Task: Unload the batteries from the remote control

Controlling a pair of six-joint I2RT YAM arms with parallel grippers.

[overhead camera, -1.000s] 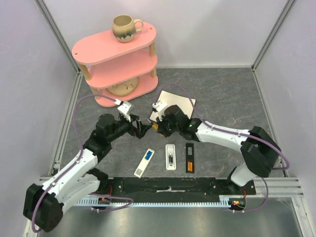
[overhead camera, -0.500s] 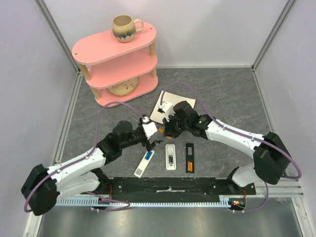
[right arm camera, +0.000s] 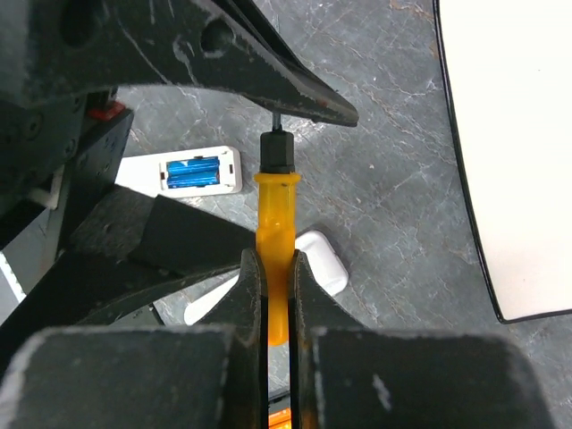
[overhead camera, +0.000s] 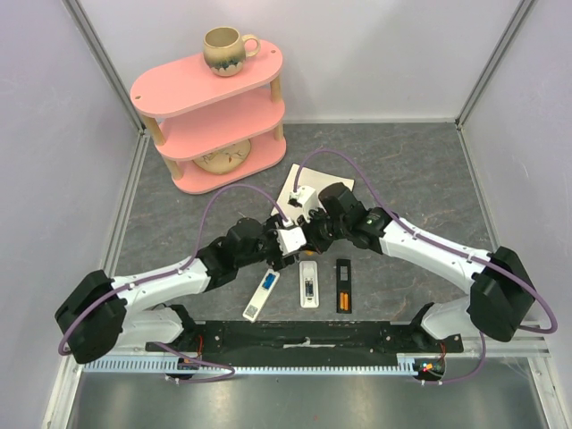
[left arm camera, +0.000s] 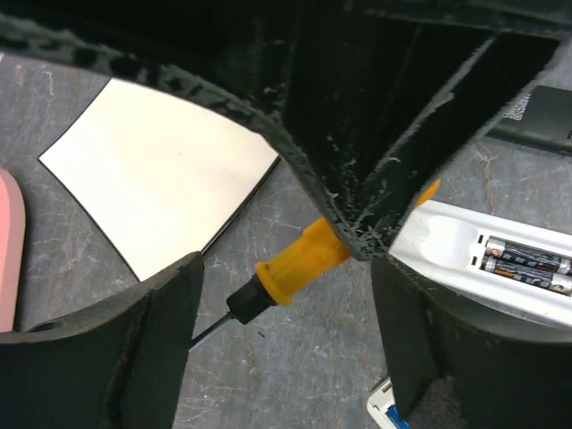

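Three opened remotes lie side by side. The white remote (overhead camera: 263, 296) holds blue batteries (right arm camera: 192, 172). The middle white remote (overhead camera: 308, 284) holds two dark batteries (left arm camera: 527, 261). The black remote (overhead camera: 343, 286) holds orange batteries (overhead camera: 343, 298). My right gripper (right arm camera: 277, 268) is shut on the handle of an orange screwdriver (right arm camera: 275, 210), just behind the middle remote. My left gripper (left arm camera: 286, 308) is open, its fingers (left arm camera: 134, 344) wide on either side of the screwdriver (left arm camera: 299, 266) without touching it. In the top view the left gripper (overhead camera: 284, 257) and the right gripper (overhead camera: 309, 239) nearly meet.
A white card (overhead camera: 313, 189) lies flat behind the grippers. A pink three-tier shelf (overhead camera: 207, 116) stands at the back left with a mug (overhead camera: 225, 49) on top and a bowl (overhead camera: 223, 159) on its lowest tier. Grey walls close in both sides.
My left arm has swung right and nearer, from behind the remotes to just over them, beside the right gripper. The right gripper has shifted slightly right, still holding the screwdriver.
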